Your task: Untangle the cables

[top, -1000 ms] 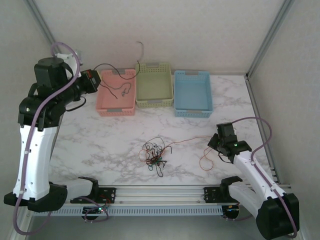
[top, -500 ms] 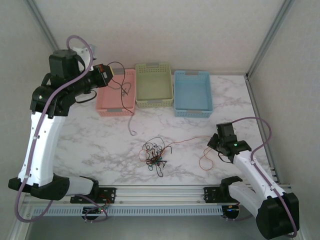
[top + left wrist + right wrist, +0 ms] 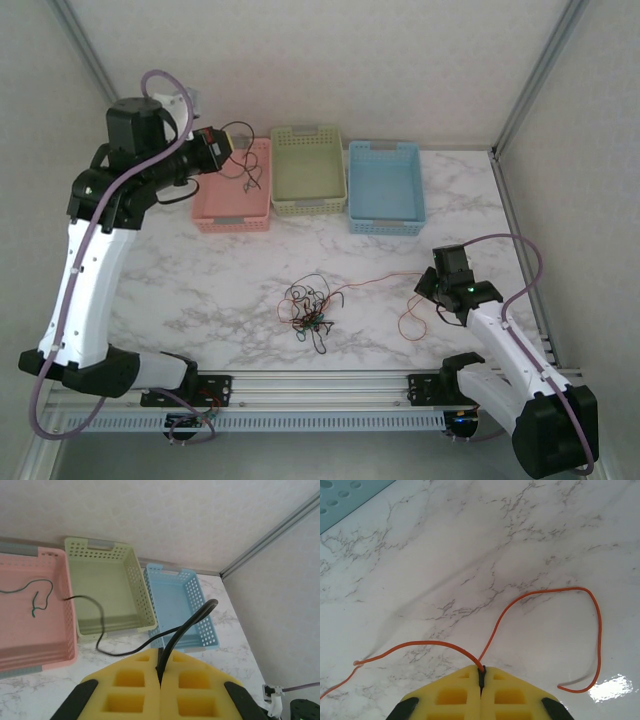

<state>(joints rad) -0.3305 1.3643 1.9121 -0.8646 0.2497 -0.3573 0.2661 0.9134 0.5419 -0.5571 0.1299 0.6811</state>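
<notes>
Cables [image 3: 308, 310] knotted, pink basket [image 3: 235, 222], green basket [image 3: 310, 207], blue basket [image 3: 385, 226] well behind

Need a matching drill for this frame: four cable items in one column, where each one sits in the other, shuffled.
1. thin black cable
2. thin red-orange cable
3. thin dark-green wire
4. tangled bundle of thin cables

A. loose on the middle of the marble table
B. lying flat in the pink plastic basket
C. pinched by the right gripper
D. pinched by the left gripper

Pairs: 1-D, 2-C, 3-B, 4-A
</notes>
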